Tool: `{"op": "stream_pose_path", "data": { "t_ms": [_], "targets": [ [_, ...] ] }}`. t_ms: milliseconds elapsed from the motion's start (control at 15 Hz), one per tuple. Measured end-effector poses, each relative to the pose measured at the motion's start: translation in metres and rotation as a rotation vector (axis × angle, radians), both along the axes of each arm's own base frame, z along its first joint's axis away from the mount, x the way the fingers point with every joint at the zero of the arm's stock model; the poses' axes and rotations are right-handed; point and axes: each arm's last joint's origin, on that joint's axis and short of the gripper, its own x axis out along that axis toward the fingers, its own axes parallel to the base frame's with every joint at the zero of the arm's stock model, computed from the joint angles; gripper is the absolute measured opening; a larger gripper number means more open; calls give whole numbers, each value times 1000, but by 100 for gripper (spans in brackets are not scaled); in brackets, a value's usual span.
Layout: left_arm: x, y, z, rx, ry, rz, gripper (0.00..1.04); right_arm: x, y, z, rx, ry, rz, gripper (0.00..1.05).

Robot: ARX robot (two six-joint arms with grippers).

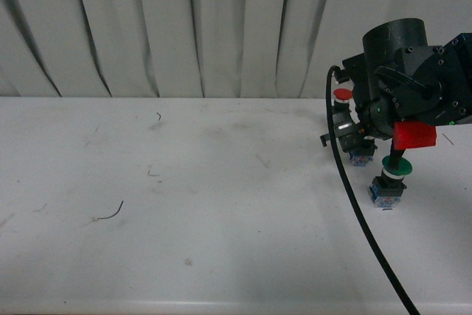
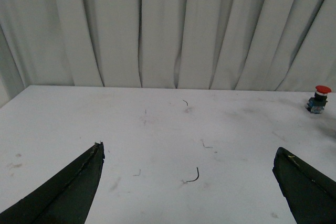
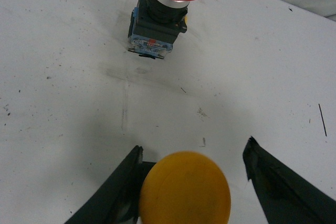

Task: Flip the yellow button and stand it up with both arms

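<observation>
Right hand (image 3: pixel 191 182): hung low over the far right of the worktop (image 1: pixel 184 204); its fingers (image 3: pixel 273 177) stood apart, one on each side of the yellow button (image 3: pixel 185 190); one finger lay just beside the cap, the other was clear of it; whether any finger touched the button cannot be told.
Yellow button: between the right hand's fingers, seen cap-on in the right wrist view, so that only its round yellow-orange top showed; in the front view it was almost wholly hidden behind the right arm (image 1: pixel 405 79), at the far right of the worktop.
Left hand (image 2: pixel 189 182): fingers (image 2: pixel 68 192) wide apart, holding nothing; it looked over the bare middle of the worktop towards the curtain (image 2: pixel 168 24); not seen in the front view.
Red button (image 3: pixel 163 9): upright on its blue base, just beyond the yellow one, near the far right edge.
Green button (image 1: pixel 389 182): upright, nearer than the right hand and just beside it.
Cable (image 1: pixel 361 212): black; ran from the right arm down across the worktop to the near edge.
Worktop: white, scuffed, with a few thin dark scraps of wire (image 1: pixel 110 214) on the left half.
</observation>
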Motion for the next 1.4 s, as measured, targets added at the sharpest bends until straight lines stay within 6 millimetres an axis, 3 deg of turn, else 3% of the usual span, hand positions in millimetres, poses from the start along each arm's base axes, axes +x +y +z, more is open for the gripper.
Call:
{"op": "stream_pose_path", "data": {
  "t_ms": [266,598,665,731,798,864,1263,1396],
  "targets": [
    [0,0,0,0,0,0,98,1,-3,0,8,-8,-10,100],
    [0,0,0,0,0,0,98,0,-5,3,55,-15,12,98],
    [0,0,0,0,0,0,98,-8,-5,36,125,-87,54,98],
    [0,0,0,0,0,0,98,-35,-19,93,258,-243,118,98],
    [0,0,0,0,0,0,98,-85,-42,132,335,-493,110,90],
    [0,0,0,0,0,0,98,-112,-51,143,339,-593,87,81],
    [0,0,0,0,0,0,98,-183,-65,157,346,-655,74,61],
    [0,0,0,0,0,0,98,-229,-71,151,349,-686,77,44]
  ]
}}
